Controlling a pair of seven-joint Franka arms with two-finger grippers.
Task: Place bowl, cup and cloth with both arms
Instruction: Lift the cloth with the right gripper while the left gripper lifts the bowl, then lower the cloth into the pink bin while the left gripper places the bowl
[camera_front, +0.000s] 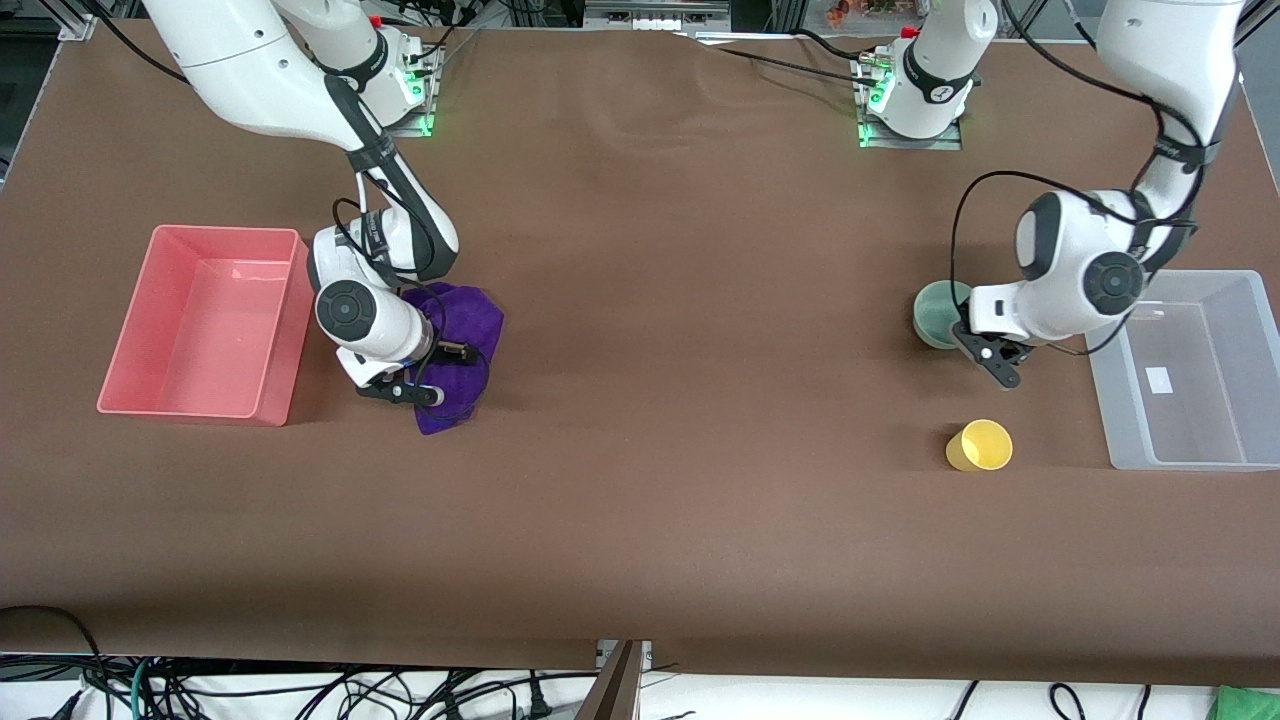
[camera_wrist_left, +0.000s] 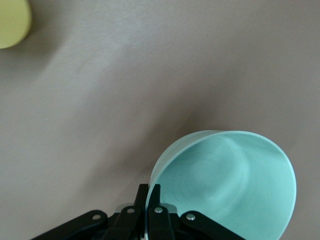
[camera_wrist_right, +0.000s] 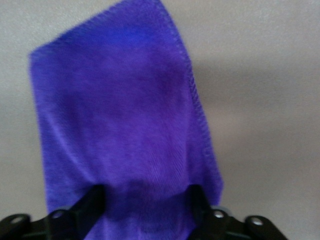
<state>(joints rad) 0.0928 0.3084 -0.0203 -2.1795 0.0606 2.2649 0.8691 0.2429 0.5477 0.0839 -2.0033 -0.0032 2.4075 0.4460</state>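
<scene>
The pale green bowl (camera_front: 935, 312) sits toward the left arm's end of the table, partly hidden by the left wrist. My left gripper (camera_front: 975, 342) is shut on the bowl's rim, one finger inside and one outside; the left wrist view shows the gripper (camera_wrist_left: 149, 192) and the tilted bowl (camera_wrist_left: 230, 185). The yellow cup (camera_front: 980, 445) stands free, nearer the front camera than the bowl, and also shows in the left wrist view (camera_wrist_left: 12, 22). The purple cloth (camera_front: 462, 335) lies crumpled beside the pink bin. My right gripper (camera_front: 402, 392) is open on it, fingers spread with cloth (camera_wrist_right: 125, 115) between them (camera_wrist_right: 145, 192).
An empty pink bin (camera_front: 130, 340) stands at the right arm's end of the table, close to the right gripper. An empty clear plastic bin (camera_front: 1110, 400) stands at the left arm's end, beside the bowl and cup. The table is covered in brown cloth (camera_front: 700, 300).
</scene>
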